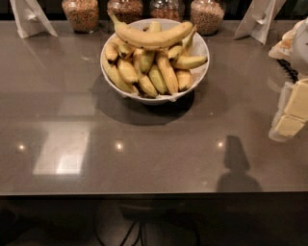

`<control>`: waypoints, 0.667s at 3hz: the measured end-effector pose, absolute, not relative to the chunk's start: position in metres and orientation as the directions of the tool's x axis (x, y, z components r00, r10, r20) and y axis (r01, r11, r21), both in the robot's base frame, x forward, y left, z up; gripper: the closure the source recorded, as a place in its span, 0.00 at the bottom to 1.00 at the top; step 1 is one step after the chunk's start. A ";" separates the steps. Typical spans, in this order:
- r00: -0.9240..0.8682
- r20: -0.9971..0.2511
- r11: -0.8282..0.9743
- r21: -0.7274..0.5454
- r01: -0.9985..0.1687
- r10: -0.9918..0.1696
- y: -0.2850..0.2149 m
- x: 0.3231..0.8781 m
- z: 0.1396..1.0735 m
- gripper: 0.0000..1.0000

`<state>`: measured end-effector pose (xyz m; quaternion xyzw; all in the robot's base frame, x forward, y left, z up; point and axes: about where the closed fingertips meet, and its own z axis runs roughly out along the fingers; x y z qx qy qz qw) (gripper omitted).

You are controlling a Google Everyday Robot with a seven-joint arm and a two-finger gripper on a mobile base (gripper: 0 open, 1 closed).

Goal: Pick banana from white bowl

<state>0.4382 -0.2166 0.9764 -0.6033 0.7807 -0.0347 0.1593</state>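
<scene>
Cream-coloured gripper point(292, 115) at the right edge of the worktop point(144, 153), about halfway between far and near edges, partly cut off by the frame. Jaws: wide apart. Nothing seen held in them. Well apart from the bowl, with bare worktop between.

Progress: looks like the very start. No reach over the bowl, no contact with fruit. Banana not yet picked. Judged still to do: bring the gripper across to the far-centre, come down on the top banana, close, lift clear.

Banana point(153, 36): the long yellow one, lying crosswise on top of the heap at the far side of the bowl, dark stem pointing toward the far-left. It rests on the others; nothing lies over it, so it seems open from above.

White bowl point(159, 99): round, glossy, near the middle of the far edge. Heaped full of shorter bananas point(144, 72), yellow to yellow-green, mostly lying end-on toward the near edge.

Glass jars point(81, 13): four in a row along the far edge behind the bowl, each filled with grain-like contents.

White card stands point(30, 18): one near each far corner.
</scene>
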 end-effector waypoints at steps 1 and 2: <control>-0.221 -0.207 0.270 -0.247 -0.931 -0.953 -0.217 0.438 0.976 0.00; -0.192 -0.236 0.257 -0.288 -0.923 -0.953 -0.208 0.443 0.980 0.00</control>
